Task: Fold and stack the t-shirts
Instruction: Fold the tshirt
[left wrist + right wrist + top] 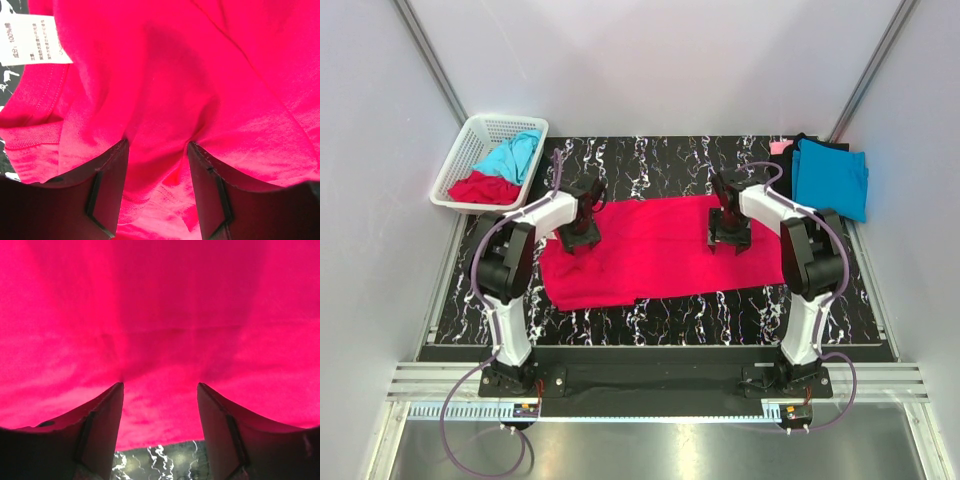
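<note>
The left claw [157,145] is found part open over a thick gather of the red t-shirt [650,250]; creases run outward from between the jaws. How many layers would be caught cannot be told. The care label [32,40] and a ribbed hem are seen just beside it, so the claw is judged to lie near the collar end. The right claw [160,385] is found open, its tips resting on flat cloth, with nothing between them and a strip of bench [650,160] showing just behind.

The shirt is laid lengthwise across the middle of the bench, between the two arms. Its near left corner sits lower than the rest, so the outline is already skewed.

Risks noted:
- If only one end is gripped, any pull by the left claw would drag the whole shirt and ruck it, since the other end is merely rested upon.
- If extra layers are caught in the gather, a crooked fold would be produced.
- The open tips could snag and lift cloth when raised.

Further out, a folded turquoise shirt [830,175] tops the stack at the far right corner. A white basket [470,140] at the far left holds more shirts. Neither is close enough to be disturbed.
</note>
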Robot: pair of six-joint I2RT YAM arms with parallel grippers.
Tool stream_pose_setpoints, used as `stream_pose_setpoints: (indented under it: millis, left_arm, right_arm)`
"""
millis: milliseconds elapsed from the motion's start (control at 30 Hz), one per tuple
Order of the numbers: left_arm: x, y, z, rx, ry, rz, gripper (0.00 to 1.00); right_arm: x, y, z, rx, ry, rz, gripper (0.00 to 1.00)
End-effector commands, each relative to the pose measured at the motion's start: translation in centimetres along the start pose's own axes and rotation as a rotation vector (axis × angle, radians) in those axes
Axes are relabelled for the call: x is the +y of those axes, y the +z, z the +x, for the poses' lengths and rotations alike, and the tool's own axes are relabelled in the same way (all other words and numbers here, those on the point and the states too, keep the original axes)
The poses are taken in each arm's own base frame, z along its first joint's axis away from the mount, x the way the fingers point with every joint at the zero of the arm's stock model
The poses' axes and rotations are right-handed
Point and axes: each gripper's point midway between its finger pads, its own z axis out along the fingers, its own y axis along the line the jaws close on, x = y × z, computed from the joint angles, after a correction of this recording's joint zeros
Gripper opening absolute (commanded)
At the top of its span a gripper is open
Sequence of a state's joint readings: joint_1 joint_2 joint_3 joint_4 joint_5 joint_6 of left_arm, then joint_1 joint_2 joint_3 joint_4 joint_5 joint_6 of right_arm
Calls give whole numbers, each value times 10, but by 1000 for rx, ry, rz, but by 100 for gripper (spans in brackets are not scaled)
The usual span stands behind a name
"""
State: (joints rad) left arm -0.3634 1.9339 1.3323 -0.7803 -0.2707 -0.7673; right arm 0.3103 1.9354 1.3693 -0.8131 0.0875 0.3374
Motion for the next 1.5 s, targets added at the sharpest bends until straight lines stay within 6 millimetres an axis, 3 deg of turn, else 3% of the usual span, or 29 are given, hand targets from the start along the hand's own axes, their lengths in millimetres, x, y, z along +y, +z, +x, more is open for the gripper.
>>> stream_pose_setpoints:
  millis: [0, 167, 300, 400, 533, 633, 667, 733, 767, 833, 900, 967, 1100, 1133, 1167, 1200, 1233, 1267, 1300, 1333, 1367, 1400, 1433, 1467]
  left_arm:
    - [9, 18, 3, 48, 39, -58, 56]
    - [-2, 20, -9, 95, 45, -18, 56]
    - [-18, 7, -37, 60, 45, 36, 56]
    - [-22, 7, -47, 63, 55, 46, 57]
    - [-30, 8, -74, 59, 44, 76, 57]
    - [-38, 16, -84, 89, 35, 114, 57]
    - [-45, 12, -98, 65, 24, 138, 57]
    - [-52, 20, -104, 80, 27, 163, 57]
    - [-60, 14, -118, 55, 22, 193, 57]
    - [-66, 24, -120, 79, 29, 213, 57]
    - [-75, 20, -133, 52, 35, 243, 58]
    - [-79, 22, -133, 66, 39, 268, 58]
    - [-74, 10, -137, 40, 50, 269, 58]
    - [-68, 13, -129, 52, 55, 251, 58]
    - [-65, -4, -133, 24, 50, 268, 58]
    - [-61, -7, -137, -8, 46, 258, 58]
    - [-52, -5, -127, 3, 46, 236, 59]
    - [-49, -9, -126, -7, 46, 233, 59]
    - [-45, -24, -131, -45, 32, 243, 59]
    - [-41, -27, -128, -47, 29, 236, 59]
    - [-33, -23, -117, -27, 28, 217, 59]
    - [-30, -33, -117, -44, 15, 222, 59]
    - [-24, -33, -113, -44, 11, 205, 60]
    - [-18, -28, -102, -23, 12, 187, 60]
  right_arm:
    - [5, 8, -7, 23, 12, 7, 69]
    - [16, 21, -7, 86, -4, -21, 70]
    - [27, 16, -28, 68, -15, -52, 72]
    - [30, 14, -44, 57, -26, -55, 72]
    - [27, 13, -65, 49, -27, -47, 73]
    - [22, 14, -80, 45, -28, -34, 73]
    - [20, 14, -89, 35, -31, -27, 73]
    - [12, 19, -90, 56, -23, -12, 73]
    - [11, 16, -97, 43, -17, -10, 73]
    - [6, 17, -98, 47, -8, -7, 73]
    - [6, 19, -98, 55, -8, -9, 73]
    - [5, 19, -93, 65, -7, -6, 72]
    - [-4, 7, -85, 47, 8, 36, 70]
    - [-4, -9, -88, 7, 10, 27, 70]
    - [-6, -9, -76, 23, 15, 37, 70]
    - [-6, -13, -76, 2, 23, 26, 70]
    - [-5, -29, -76, -36, 27, 7, 70]
    - [-7, -27, -63, -12, 35, 6, 70]
    - [-6, -31, -60, -24, 38, 4, 70]
    - [-5, -43, -59, -54, 42, -12, 70]
    - [-6, -39, -44, -29, 40, -12, 70]
    - [-6, -41, -42, -37, 46, -17, 70]
    - [-6, -48, -38, -51, 50, -26, 70]
    - [-9, -43, -26, -27, 48, -22, 69]
